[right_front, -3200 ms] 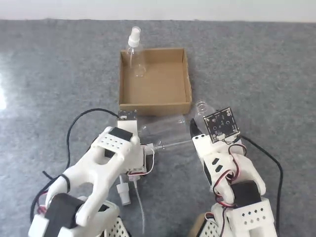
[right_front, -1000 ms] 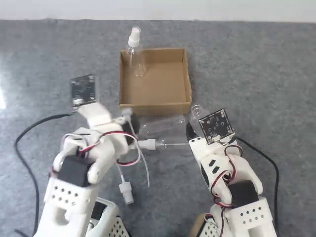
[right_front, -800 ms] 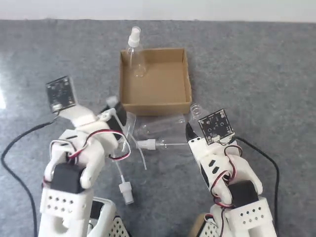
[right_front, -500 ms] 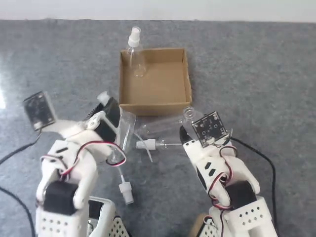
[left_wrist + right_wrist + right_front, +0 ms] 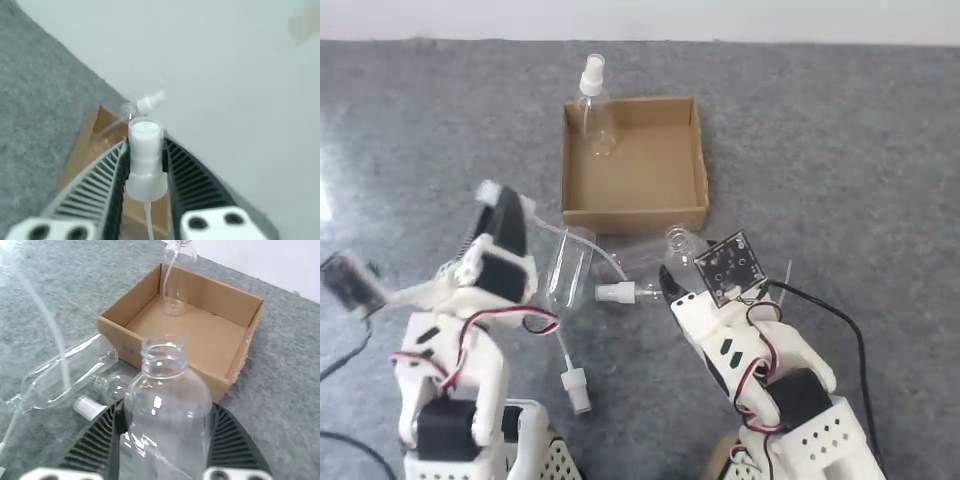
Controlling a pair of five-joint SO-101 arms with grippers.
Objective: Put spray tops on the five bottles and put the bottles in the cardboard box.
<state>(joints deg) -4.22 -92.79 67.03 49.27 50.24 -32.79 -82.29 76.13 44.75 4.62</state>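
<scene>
Right wrist view: your right pincer (image 5: 167, 414) pinches an uncapped bottle (image 5: 167, 385), its neck pointing toward the cardboard box (image 5: 235, 355). Your left pincer (image 5: 145, 145) is clamped on a spray top (image 5: 146, 160). A capped bottle (image 5: 594, 110) stands in the box's far corner. Another bottle (image 5: 568, 270) lies on the tabletop (image 5: 840, 150) near the box front.

- The table (image 5: 840, 150), spread across the high view, wears a grey, rough, felt-like cloth.
- The cardboard box (image 5: 700, 160), upper centre, is matt brown corrugated board.
- The bottle (image 5: 167, 405), low centre of the right wrist view, is clear and glossy, catching highlights.
- The spray top (image 5: 146, 155) is smooth white plastic, flanked by black ribbed plastic fingers (image 5: 102, 182).
- The arm shells (image 5: 450, 360), lower left, look matt white plastic.
</scene>
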